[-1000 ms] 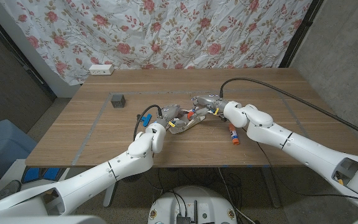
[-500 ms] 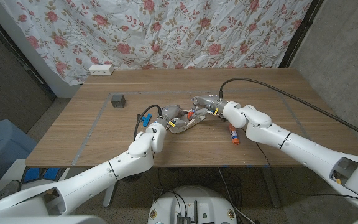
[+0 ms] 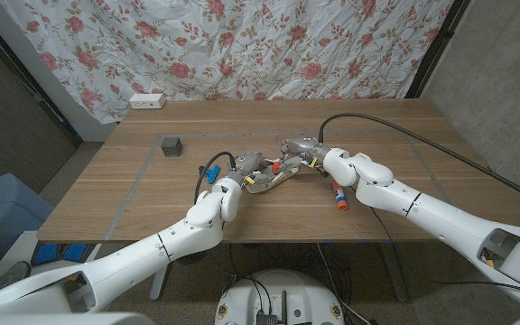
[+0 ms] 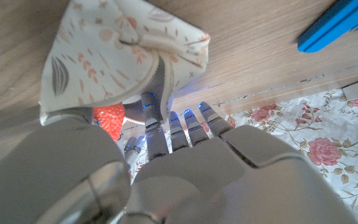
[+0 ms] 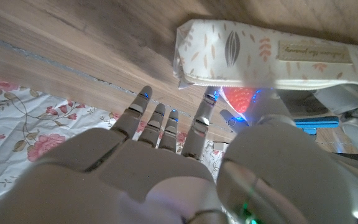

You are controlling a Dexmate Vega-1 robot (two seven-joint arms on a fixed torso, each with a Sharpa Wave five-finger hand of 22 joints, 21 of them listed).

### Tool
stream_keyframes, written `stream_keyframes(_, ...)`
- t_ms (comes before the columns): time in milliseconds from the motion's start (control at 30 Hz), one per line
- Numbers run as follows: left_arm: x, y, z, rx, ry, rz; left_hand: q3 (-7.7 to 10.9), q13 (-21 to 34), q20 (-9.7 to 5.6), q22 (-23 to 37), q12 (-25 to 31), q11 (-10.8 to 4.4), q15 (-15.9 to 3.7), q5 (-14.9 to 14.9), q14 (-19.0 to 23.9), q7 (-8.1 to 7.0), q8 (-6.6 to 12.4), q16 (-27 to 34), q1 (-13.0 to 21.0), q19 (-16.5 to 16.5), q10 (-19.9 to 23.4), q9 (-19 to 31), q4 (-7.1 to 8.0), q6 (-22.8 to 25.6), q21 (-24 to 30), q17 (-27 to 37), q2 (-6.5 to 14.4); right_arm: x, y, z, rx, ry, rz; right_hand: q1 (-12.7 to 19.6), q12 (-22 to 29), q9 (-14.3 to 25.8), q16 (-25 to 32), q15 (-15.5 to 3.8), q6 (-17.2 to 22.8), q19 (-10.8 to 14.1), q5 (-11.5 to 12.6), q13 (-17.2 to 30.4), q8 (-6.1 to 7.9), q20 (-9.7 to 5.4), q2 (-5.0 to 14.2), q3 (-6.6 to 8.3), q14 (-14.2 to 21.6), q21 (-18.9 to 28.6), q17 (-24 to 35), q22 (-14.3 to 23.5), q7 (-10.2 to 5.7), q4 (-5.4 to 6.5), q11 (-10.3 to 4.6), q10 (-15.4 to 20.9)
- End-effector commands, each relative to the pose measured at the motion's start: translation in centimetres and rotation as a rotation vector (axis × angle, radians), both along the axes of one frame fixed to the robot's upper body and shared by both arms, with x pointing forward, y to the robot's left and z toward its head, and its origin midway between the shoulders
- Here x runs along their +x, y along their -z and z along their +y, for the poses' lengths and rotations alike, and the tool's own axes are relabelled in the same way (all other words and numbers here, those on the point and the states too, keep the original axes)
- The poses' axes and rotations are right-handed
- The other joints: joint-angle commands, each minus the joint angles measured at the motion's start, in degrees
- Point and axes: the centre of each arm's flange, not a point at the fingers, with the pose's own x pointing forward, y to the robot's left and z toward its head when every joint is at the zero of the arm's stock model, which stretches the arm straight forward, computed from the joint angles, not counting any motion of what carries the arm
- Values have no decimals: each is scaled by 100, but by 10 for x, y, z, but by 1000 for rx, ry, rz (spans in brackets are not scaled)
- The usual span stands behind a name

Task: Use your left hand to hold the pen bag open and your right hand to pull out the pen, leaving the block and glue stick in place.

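Observation:
The leaf-patterned pen bag (image 3: pixel 271 178) lies at the table's middle between both hands. My left hand (image 3: pixel 246 166) grips the bag's edge, with one finger (image 4: pixel 156 99) tucked into the fabric fold (image 4: pixel 123 56). My right hand (image 3: pixel 298 151) is at the bag's other end (image 5: pixel 272 56). Its thumb and a fingertip (image 5: pixel 209 99) pinch a red object (image 5: pixel 238 98) at the bag's mouth, while the other fingers are spread. The same red object (image 4: pixel 109 116) shows beside my left thumb. What else is in the bag is hidden.
A red-and-dark stick-shaped item (image 3: pixel 338 193) lies on the table beside my right forearm. A blue object (image 3: pixel 210 171) sits by my left wrist. A dark block (image 3: pixel 171 145) stands at the left, and a white power strip (image 3: pixel 147 101) at the far edge.

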Motion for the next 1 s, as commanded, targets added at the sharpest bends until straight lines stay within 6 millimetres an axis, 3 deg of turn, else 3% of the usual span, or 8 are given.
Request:
stream_keyframes(33,2,1,-1,-2,1,5,-11,22,-3,12,41,-11,-8,17,19,2,43,21,-22,-36,-2,17,-25,-25,44,11,30,1,2,-3,22,-6,-25,49,57,21,47,-7,169,74,51,27,94,-3,31,15,102,39,34,12,-18,-25,-33,116)
stream_keyframes(1000,1,-2,0,-3,10,-13,-7,22,-9,12,45,-24,-9,12,35,1,45,25,-24,-29,11,17,-27,-20,47,11,65,-6,-6,-13,129,-31,-58,131,77,32,89,-66,408,198,51,23,237,-50,118,28,207,42,48,12,27,-3,-60,328)
